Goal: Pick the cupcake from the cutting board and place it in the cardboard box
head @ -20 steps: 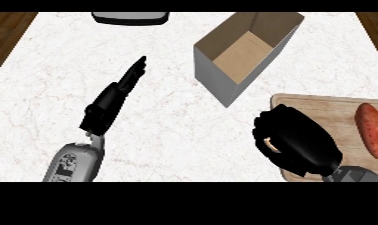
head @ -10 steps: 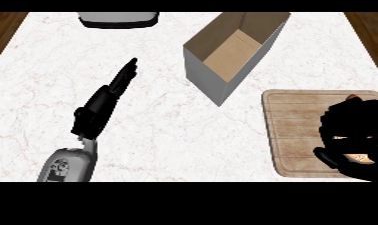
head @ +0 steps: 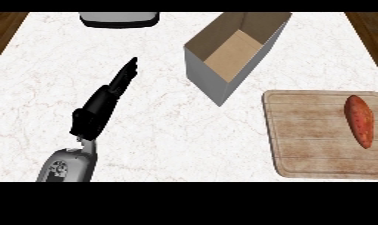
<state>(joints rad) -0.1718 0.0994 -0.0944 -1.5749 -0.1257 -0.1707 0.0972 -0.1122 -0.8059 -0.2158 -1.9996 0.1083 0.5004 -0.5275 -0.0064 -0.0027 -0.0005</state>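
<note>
Left hand rests over the counter's left part, fingers straight and together, holding nothing. Right hand out of sight. No cupcake visible: only a sweet potato lying by the cutting board's right edge. Cardboard box open-topped near the counter's far edge, ready for dropping in.

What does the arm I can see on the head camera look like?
Only the left arm shows: a light grey forearm with a dark panel of small markings on it, ending in a slim, all-black left hand. No cables visible. The right arm is out of view.
</note>
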